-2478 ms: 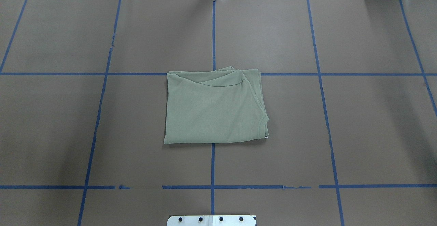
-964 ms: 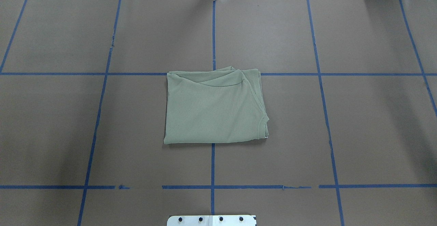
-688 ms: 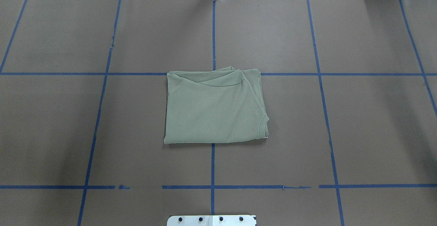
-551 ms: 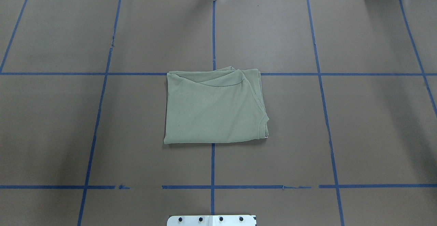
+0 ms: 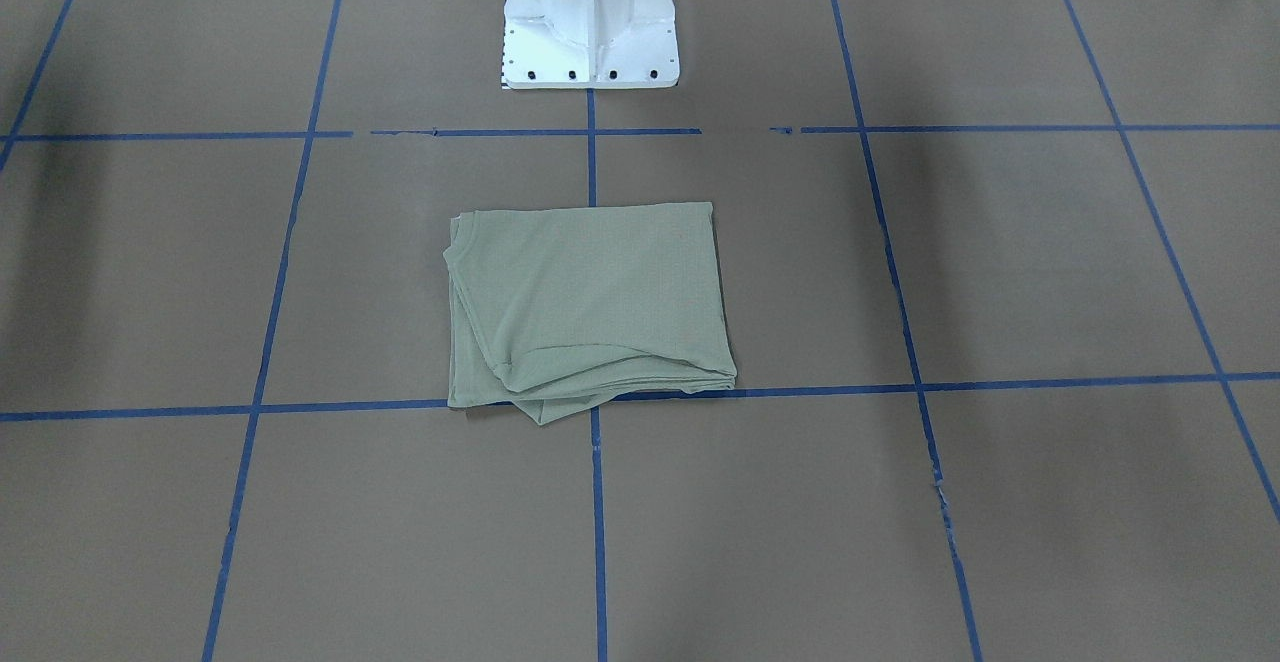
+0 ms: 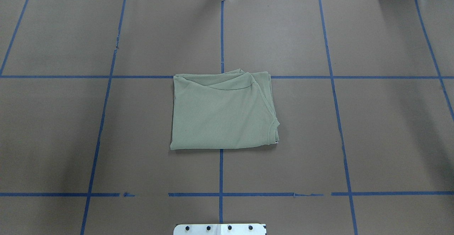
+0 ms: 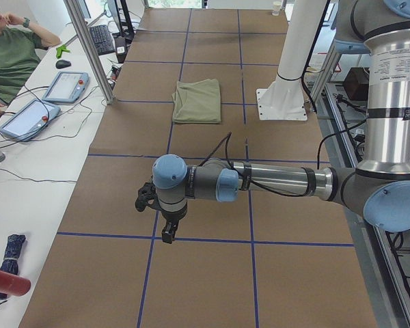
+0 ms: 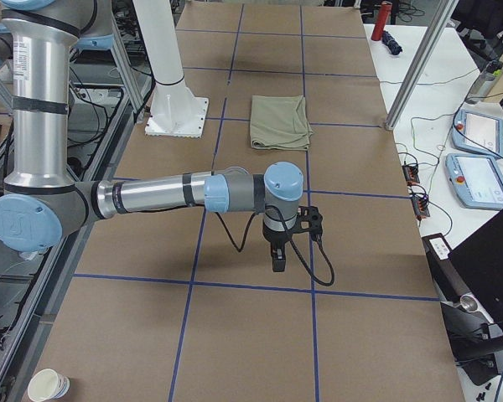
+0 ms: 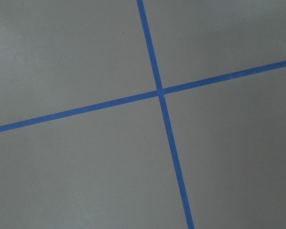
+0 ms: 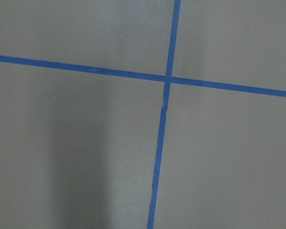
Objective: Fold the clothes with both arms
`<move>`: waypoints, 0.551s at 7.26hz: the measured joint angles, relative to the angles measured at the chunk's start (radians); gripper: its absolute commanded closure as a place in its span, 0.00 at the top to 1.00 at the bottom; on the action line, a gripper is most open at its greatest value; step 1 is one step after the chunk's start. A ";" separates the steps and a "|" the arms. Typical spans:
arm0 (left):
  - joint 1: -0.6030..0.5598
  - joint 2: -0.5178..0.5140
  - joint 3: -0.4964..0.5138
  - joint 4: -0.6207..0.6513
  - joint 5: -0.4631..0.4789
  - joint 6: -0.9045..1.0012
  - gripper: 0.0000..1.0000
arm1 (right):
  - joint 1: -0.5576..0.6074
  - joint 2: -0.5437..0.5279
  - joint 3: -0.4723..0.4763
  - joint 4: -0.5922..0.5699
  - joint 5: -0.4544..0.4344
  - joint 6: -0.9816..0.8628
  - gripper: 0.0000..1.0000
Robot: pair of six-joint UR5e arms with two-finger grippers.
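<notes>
The pale sage-green shirt [image 6: 223, 112] lies folded into a flat rectangle at the table's middle, its ribbed collar at the right front corner. It also shows in the front-facing view [image 5: 590, 307], the exterior left view [image 7: 198, 100] and the exterior right view [image 8: 279, 121]. No gripper touches it. My left gripper [image 7: 167, 236] hangs over bare table far from the shirt. My right gripper [image 8: 277, 261] does the same at the other end. I cannot tell whether either is open or shut. Both wrist views show only brown paper and blue tape.
The table is brown paper with a blue tape grid [image 6: 221, 32]. The white pedestal base [image 5: 590, 17] stands in front of the shirt. A person in green [image 7: 10, 58] sits by two teach pendants [image 7: 65, 87] at the far edge. A paper cup [image 8: 49, 386] stands on the table's edge.
</notes>
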 measured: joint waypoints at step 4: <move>0.000 0.017 -0.015 0.000 0.001 0.000 1.00 | 0.000 -0.009 -0.007 0.051 0.045 0.008 1.00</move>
